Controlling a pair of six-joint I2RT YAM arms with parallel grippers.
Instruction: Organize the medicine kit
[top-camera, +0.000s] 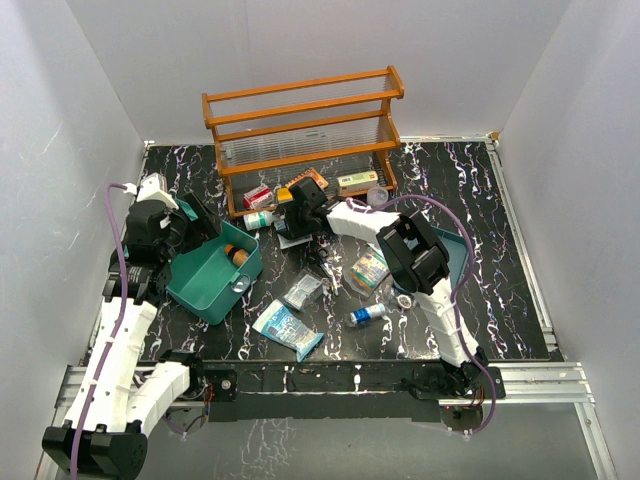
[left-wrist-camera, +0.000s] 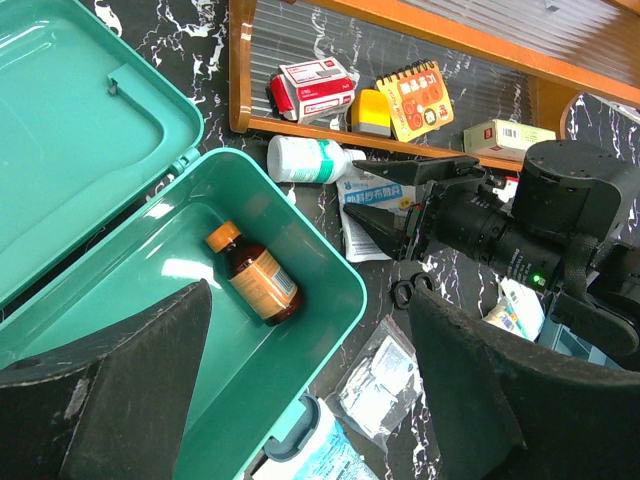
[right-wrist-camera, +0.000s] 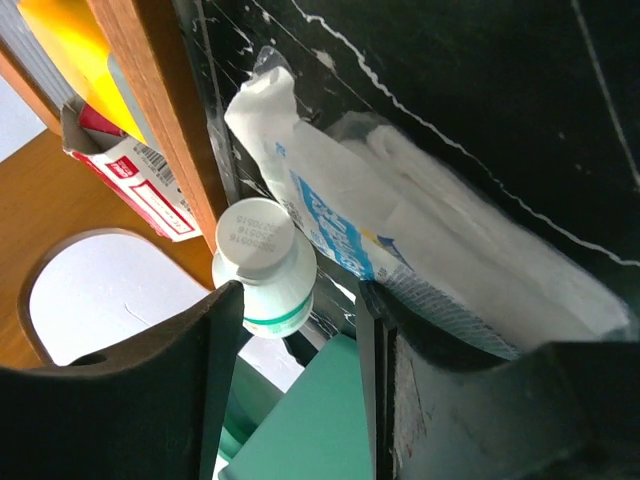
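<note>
The teal medicine kit (top-camera: 205, 280) stands open at the left, lid (left-wrist-camera: 70, 130) swung back. A brown bottle (left-wrist-camera: 255, 275) with an orange label lies inside it. My left gripper (top-camera: 192, 225) hovers over the kit's far corner, open wide and empty (left-wrist-camera: 310, 330). My right gripper (top-camera: 293, 217) reaches to the front of the rack, open (right-wrist-camera: 300, 330). A white bottle (right-wrist-camera: 262, 265) with a green band lies by its left fingertip, and a white gauze packet (right-wrist-camera: 400, 240) lies against its right finger. Neither is gripped. The bottle also shows in the left wrist view (left-wrist-camera: 305, 160).
An orange wooden rack (top-camera: 300, 130) stands at the back, holding a red-white box (left-wrist-camera: 315, 85), a yellow notepad (left-wrist-camera: 420, 98) and a pale box (top-camera: 357, 181). A wipes pack (top-camera: 288, 330), clear bag (top-camera: 302, 292), blue tube (top-camera: 367, 313) and black scissors (left-wrist-camera: 403, 290) lie in front. A blue-grey tray (top-camera: 462, 258) sits behind my right arm.
</note>
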